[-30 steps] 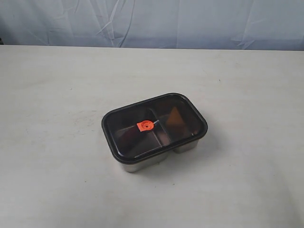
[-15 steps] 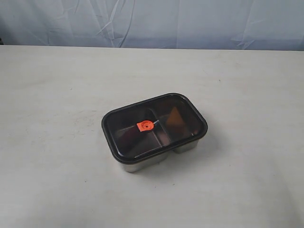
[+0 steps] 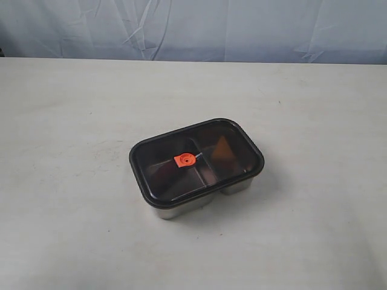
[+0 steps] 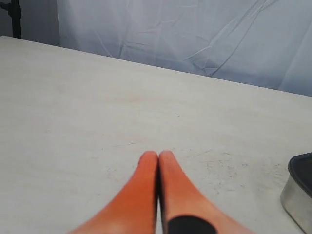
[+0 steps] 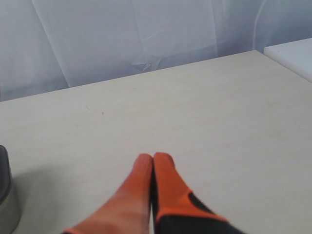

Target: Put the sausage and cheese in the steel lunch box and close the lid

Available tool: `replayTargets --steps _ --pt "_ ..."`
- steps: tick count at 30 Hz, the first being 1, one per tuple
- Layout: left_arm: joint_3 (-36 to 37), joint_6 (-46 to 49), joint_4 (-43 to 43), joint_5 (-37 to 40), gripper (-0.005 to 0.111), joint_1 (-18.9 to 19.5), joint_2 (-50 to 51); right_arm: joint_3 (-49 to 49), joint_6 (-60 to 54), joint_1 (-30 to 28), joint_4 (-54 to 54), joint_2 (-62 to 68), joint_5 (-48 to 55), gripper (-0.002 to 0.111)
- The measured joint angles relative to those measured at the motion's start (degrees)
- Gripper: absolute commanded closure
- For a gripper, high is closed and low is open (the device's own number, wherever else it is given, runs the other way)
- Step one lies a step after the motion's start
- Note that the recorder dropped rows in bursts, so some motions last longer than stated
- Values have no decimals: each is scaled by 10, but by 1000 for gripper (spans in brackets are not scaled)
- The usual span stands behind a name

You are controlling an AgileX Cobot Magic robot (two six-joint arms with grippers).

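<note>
On the pale table point(image 3: 72, 181) the steel lunch box point(image 3: 181, 211) sits mid-frame under its lid point(image 3: 154, 169), long axis lower-left to upper-right, between left gripper point(image 4: 158, 157) and right gripper point(image 5: 153, 157), both pinched shut, empty, clear of it.

Closed orange left gripper point(image 4: 158, 155) above table point(image 4: 73, 107), steel lunch box point(image 4: 297, 197) corner

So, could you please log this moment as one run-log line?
lid: on steel lunch box | cheese: inside, under lid | left gripper: shut, empty | right gripper: shut, empty
</note>
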Motion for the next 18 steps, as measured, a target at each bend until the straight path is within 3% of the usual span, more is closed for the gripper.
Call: replayTargets --steps 18 --pt "0 -7 29 -38 107 0 0 0 0 0 0 0 0 109"
